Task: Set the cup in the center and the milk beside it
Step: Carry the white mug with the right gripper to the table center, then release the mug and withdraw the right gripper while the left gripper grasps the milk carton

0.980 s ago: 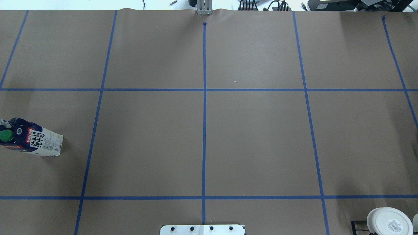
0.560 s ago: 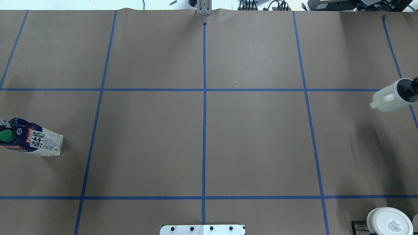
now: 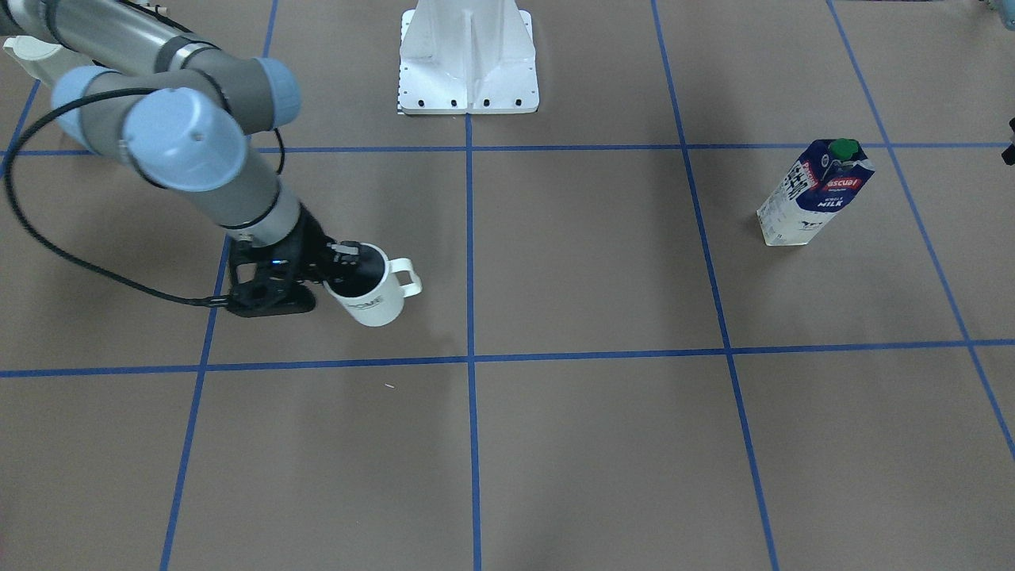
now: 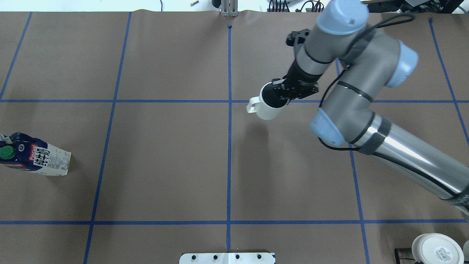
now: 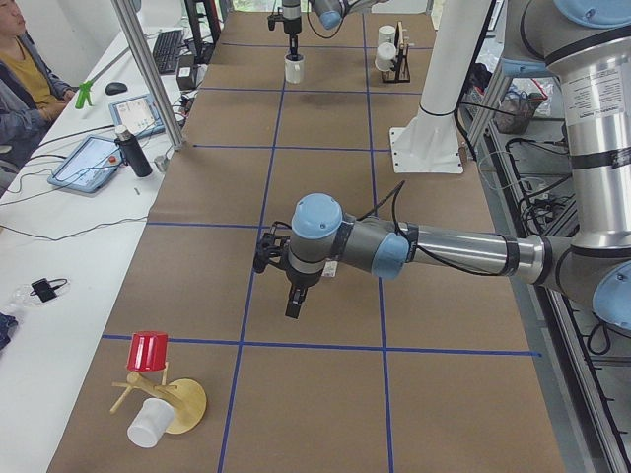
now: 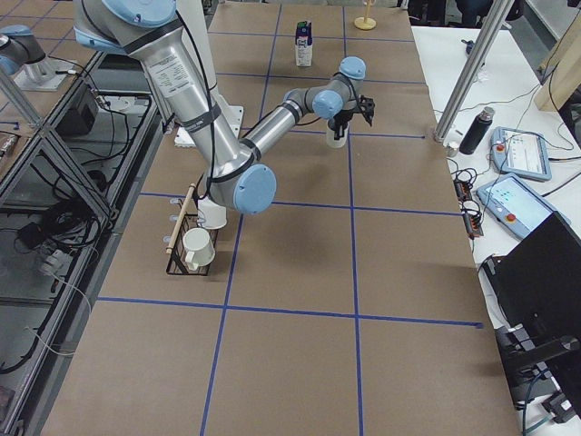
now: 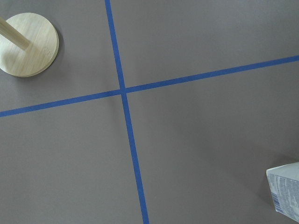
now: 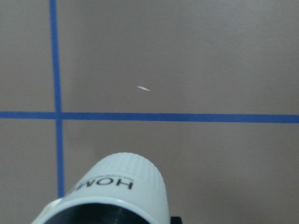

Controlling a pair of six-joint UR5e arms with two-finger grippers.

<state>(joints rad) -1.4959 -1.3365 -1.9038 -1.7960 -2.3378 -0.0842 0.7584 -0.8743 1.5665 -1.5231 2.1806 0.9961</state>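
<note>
My right gripper (image 4: 279,94) is shut on the rim of the white "HOME" cup (image 4: 266,108) and holds it tilted above the brown surface, its handle toward the robot's left. The cup hangs just right of the crossing of tape lines (image 4: 229,101) in the middle. It also shows in the front view (image 3: 373,297) and the right wrist view (image 8: 119,191). The milk carton (image 4: 40,157) stands upright far to the left, also in the front view (image 3: 813,194). My left gripper (image 5: 295,299) hangs over the table's left end; I cannot tell whether it is open or shut.
A second white mug with a round label (image 4: 436,248) sits on a rack at the near right corner. A wooden stand (image 5: 177,406) with a red cup (image 5: 148,351) is at the table's left end. The robot's white base (image 3: 468,59) is at the near edge.
My right arm has swung in from the right edge with the cup, from out of view to near the middle crossing. The milk has not moved.
</note>
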